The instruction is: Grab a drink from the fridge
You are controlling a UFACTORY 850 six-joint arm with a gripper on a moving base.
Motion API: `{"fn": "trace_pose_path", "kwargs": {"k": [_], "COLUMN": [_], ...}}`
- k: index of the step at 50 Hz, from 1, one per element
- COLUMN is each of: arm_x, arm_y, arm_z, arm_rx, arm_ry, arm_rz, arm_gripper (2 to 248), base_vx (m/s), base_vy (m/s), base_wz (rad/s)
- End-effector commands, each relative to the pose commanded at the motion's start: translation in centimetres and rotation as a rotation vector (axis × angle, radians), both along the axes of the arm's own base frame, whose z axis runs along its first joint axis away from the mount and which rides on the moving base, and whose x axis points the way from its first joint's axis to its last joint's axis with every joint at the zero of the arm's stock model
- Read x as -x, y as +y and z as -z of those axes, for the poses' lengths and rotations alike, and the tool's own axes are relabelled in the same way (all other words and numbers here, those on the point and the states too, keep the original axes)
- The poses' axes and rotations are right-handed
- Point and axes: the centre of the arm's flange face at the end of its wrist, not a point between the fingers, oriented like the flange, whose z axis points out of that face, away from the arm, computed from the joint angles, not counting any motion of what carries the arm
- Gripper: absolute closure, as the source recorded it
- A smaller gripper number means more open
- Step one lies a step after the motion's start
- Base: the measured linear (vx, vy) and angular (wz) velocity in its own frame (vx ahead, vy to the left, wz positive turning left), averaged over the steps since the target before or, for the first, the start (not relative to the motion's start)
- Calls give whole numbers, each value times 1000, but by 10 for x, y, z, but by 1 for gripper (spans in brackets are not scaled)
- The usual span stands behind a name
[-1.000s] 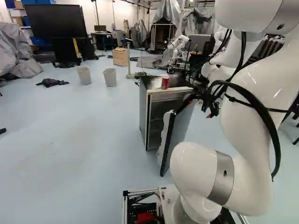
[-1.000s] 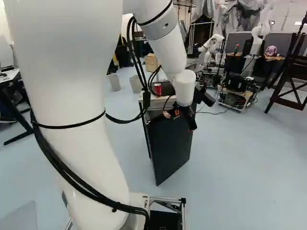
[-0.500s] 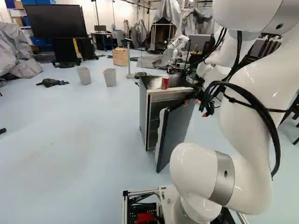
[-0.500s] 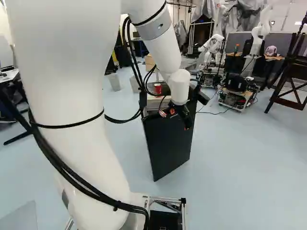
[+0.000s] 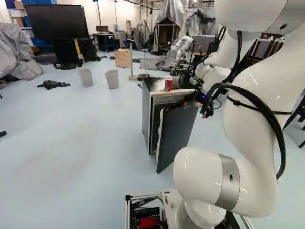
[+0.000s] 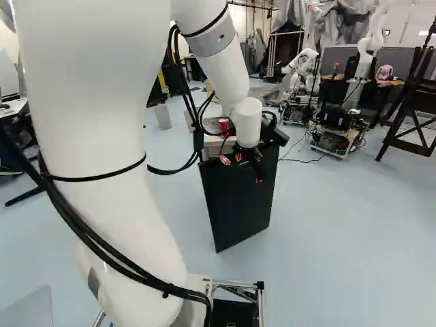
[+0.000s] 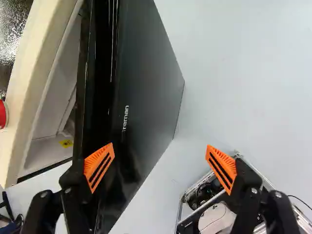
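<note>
Drink: red can (image 5: 168,84), upright on the fridge top (image 5: 156,85), near its pale front edge (image 5: 174,92).
Fridge door (image 5: 177,136): ajar, dark outer face towards the arm.
Hand (image 5: 195,110): fingers spread wide, nothing pinched; located at the door's upper part.
Fingers: one orange pad (image 7: 100,166) over the door in the wrist view, contact undetermined; the other over the wheeled base's frame (image 7: 187,200).
Can to hand: outside the finger gap, beyond the door-side finger, apart from it.
</note>
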Motion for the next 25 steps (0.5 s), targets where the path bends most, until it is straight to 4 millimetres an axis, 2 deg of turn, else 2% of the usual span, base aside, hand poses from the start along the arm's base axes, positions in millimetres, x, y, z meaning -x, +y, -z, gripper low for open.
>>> {"fn": "trace_pose_path", "kwargs": {"k": [25], "arm_x": [-13], "arm_y": [24], "arm_z": [0], "arm_rx": [0], "arm_ry": [-1], "arm_rz": [-56], "arm_gripper": [3], "base_vx": [0], "base_vy": [0], "base_wz": [0]}}
